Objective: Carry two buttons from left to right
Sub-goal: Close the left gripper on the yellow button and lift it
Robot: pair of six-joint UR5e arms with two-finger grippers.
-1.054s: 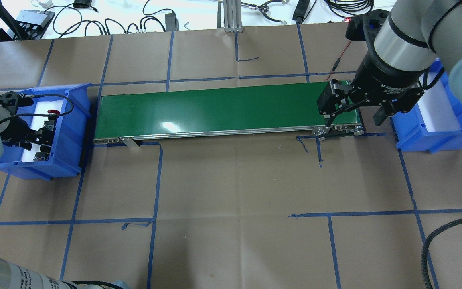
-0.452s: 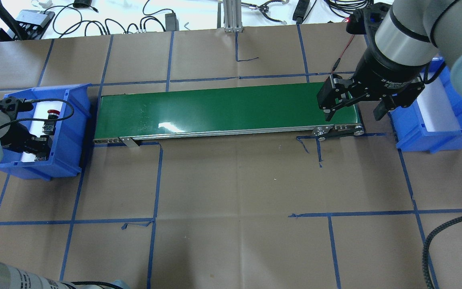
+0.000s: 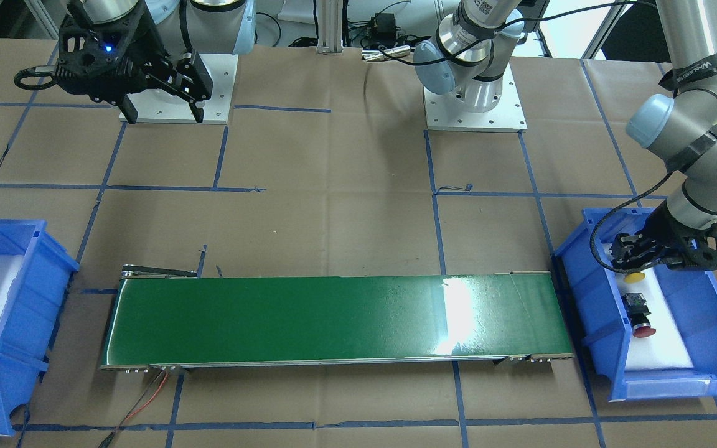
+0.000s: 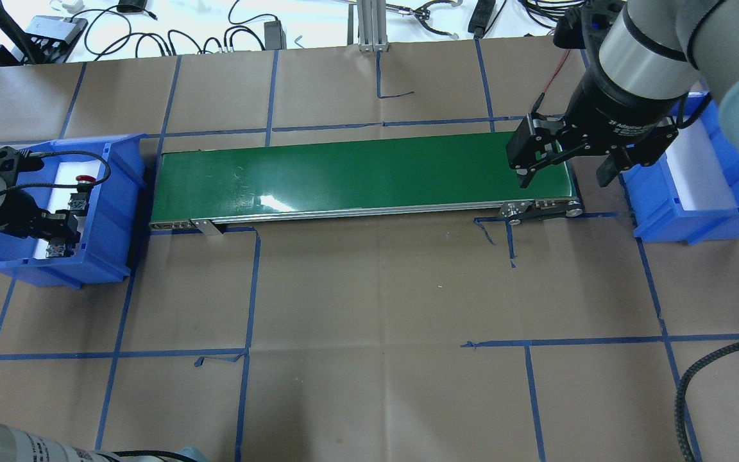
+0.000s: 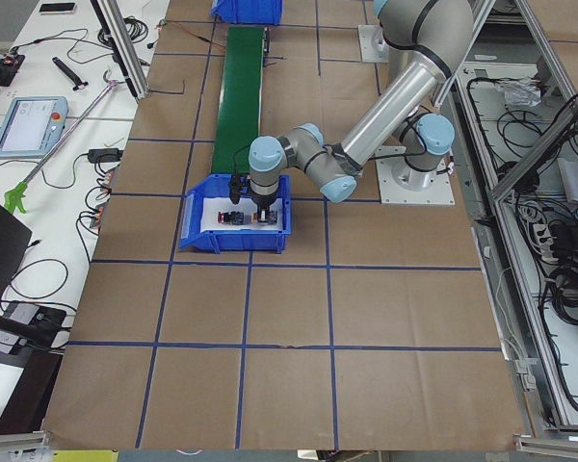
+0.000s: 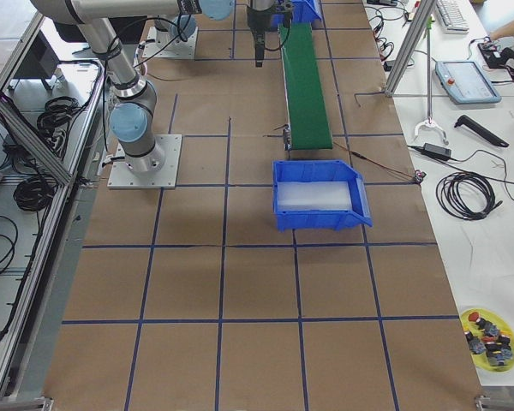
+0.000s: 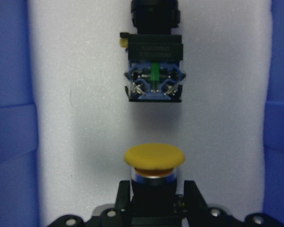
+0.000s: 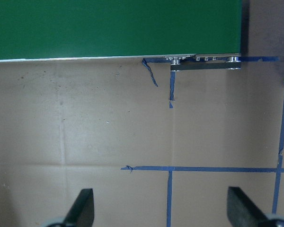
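Left gripper (image 4: 55,240), button (image 7: 154,157) nearer bin wall (image 4: 55,269)

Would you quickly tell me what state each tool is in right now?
Left tool: closed on the yellow button.
Right tool: open, holding nothing.

Bright, even light from above, shadows soft. A white glare patch lies on the green belt (image 3: 333,317), around four o'clock in the front-facing view. Up close, the yellow button (image 7: 154,157) looks slightly soft-focused.
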